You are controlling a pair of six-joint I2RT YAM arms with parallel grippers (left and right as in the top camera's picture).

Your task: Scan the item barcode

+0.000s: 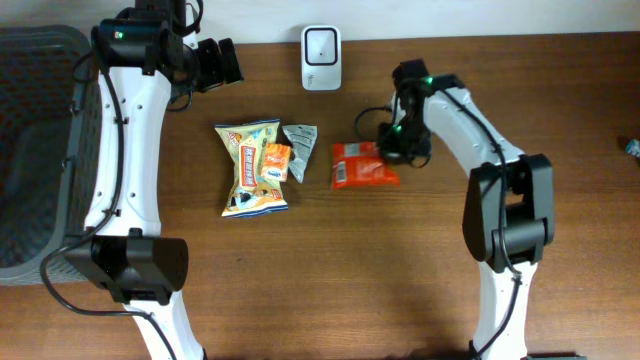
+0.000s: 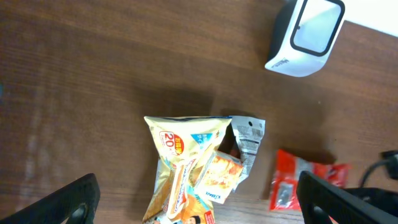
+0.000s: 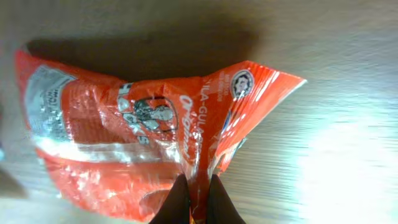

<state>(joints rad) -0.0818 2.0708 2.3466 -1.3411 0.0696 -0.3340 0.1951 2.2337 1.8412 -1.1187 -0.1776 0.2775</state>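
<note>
A red snack packet [image 1: 364,165] lies mid-table, right of the other snacks. My right gripper [image 1: 393,148] is at its right edge; in the right wrist view the dark fingers [image 3: 179,200] pinch a fold of the red packet [image 3: 124,137], so the gripper [image 3: 196,198] is shut on it. The white barcode scanner [image 1: 321,44] stands at the back centre, also in the left wrist view as the scanner [image 2: 306,34]. My left gripper [image 1: 218,62] hovers open at the back left, its fingers [image 2: 74,202] wide apart above the yellow bag [image 2: 186,168].
A yellow snack bag [image 1: 253,168] with an orange sachet [image 1: 274,160] and a silver sachet [image 1: 300,150] lies left of centre. A dark grey basket [image 1: 30,140] stands at the left edge. The red packet [image 2: 305,180] shows near my left gripper's right finger.
</note>
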